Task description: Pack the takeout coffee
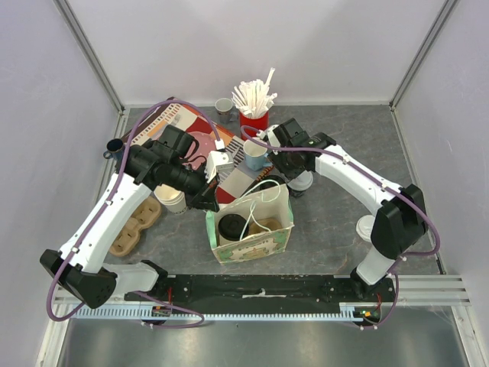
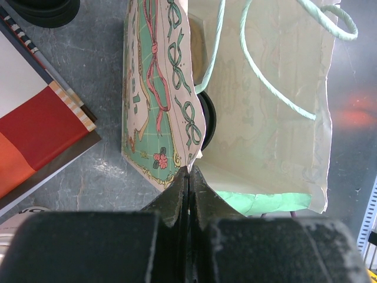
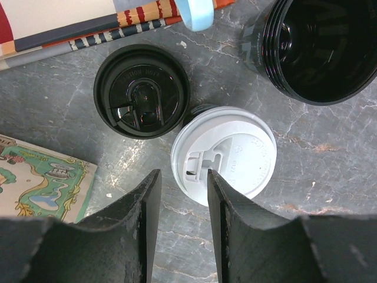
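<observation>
Left gripper (image 2: 188,174) pinches bag (image 2: 154,100); right gripper (image 3: 182,178) hovers over white-lidded cup (image 3: 227,154)

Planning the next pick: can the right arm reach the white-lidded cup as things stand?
Probably yes. The right pincer hangs just short of the white-lidded cup with nothing between. The black-lidded cup stands close beside it, and the jaws look narrower than the lid.

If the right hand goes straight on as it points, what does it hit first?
Probably the white lid. One finger of the open right hand lines up over its near edge. Depth is unclear.
</observation>
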Action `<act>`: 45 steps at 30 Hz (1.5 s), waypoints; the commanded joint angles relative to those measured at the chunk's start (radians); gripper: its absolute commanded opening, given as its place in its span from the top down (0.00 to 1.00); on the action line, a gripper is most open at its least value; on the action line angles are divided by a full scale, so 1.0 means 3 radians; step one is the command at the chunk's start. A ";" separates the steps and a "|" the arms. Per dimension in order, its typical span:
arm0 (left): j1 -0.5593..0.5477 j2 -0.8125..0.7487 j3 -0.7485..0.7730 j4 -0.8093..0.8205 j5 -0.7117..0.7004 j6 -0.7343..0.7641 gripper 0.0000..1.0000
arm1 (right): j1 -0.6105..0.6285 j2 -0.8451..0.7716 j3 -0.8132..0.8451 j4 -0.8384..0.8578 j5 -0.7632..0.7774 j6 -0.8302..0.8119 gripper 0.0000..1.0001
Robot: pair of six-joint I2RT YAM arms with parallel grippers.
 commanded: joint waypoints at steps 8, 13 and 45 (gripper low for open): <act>0.0011 0.0028 0.0135 -0.0029 0.0089 0.0026 0.98 | -0.0023 0.0145 0.0110 0.0034 0.0196 0.0156 0.56; 0.0016 0.0043 0.0135 -0.0024 0.0105 0.0046 0.98 | -0.0059 0.0206 0.0069 0.0029 0.0114 0.0156 0.57; 0.0011 0.0084 0.0130 -0.0070 0.0105 0.0092 0.98 | 0.0023 0.0161 0.0227 -0.0129 0.0318 0.0054 0.71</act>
